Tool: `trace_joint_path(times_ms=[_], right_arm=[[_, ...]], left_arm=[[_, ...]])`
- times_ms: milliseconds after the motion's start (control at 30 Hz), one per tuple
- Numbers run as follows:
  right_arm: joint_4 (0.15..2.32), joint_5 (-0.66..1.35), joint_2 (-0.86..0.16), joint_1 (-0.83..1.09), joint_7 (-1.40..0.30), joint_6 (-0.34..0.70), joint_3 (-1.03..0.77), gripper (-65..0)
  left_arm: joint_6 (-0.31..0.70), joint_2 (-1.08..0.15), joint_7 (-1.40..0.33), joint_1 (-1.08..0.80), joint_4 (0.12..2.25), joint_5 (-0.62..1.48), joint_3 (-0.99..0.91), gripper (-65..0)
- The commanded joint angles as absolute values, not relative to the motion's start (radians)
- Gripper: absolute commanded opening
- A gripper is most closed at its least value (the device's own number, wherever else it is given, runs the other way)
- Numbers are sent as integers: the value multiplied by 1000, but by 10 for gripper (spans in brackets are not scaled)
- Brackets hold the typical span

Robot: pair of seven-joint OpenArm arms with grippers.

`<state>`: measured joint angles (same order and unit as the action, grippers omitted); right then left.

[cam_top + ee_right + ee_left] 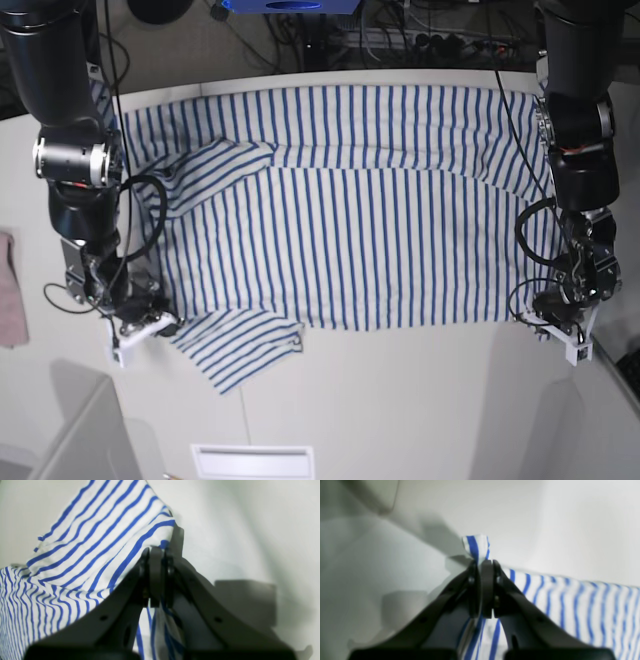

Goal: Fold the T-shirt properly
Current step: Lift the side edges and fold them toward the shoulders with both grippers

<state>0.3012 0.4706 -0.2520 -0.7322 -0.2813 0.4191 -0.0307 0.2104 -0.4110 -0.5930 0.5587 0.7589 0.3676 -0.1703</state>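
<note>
On the white table (400,400) before you, the T-shirt (350,220) lies spread wide, its thin blue stripes running down the cloth from the far edge toward the near one. Your left gripper (483,563), at the right of the base view, is pressed together on a small tuft of striped fabric at the shirt's near corner; in the left wrist view the pinched bit stands up just past the black fingertips (473,570), with the rest of the cloth trailing off to the right. Your right gripper (156,551), at the left of the base view, is likewise clamped on the shirt's edge, near the sleeve; in the right wrist view the fabric rises to the closed fingertips and drapes away to the left. One sleeve (245,345) lies angled out over the table at the near left, another is folded in over the body at the upper left. A pink cloth (10,290) sits at the table's far left edge, apart from the shirt. Cables and equipment show beyond the far edge.
</note>
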Motion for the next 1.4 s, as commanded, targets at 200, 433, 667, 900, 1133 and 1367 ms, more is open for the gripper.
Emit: trace_joint_path(times_ms=[200,433,667,900,1133,1367], right_arm=[[452,484,-294,-680,-298,430,-39,-650],[750,489,-294,-535,-383,430,-79,-650],[871,489,-294,-484,-444,430,-139,-650],[905,489,-294,-455,-455,430,-160,-650],[986,489,-294,-395,-453,430,-160,-650],[1067,490,-294,-341,-453,430,-160,-650]], left_arm=[[206,-427,-682,435,1006,369,-332,-650],[206,-426,-688,314,1170,400,-343,-650],[202,-427,-736,217,1287,536,-443,-650],[206,-427,-742,182,1345,541,-466,-650],[208,-427,-816,163,1414,542,-467,-650],[208,-426,-812,110,1454,542,-469,-650]])
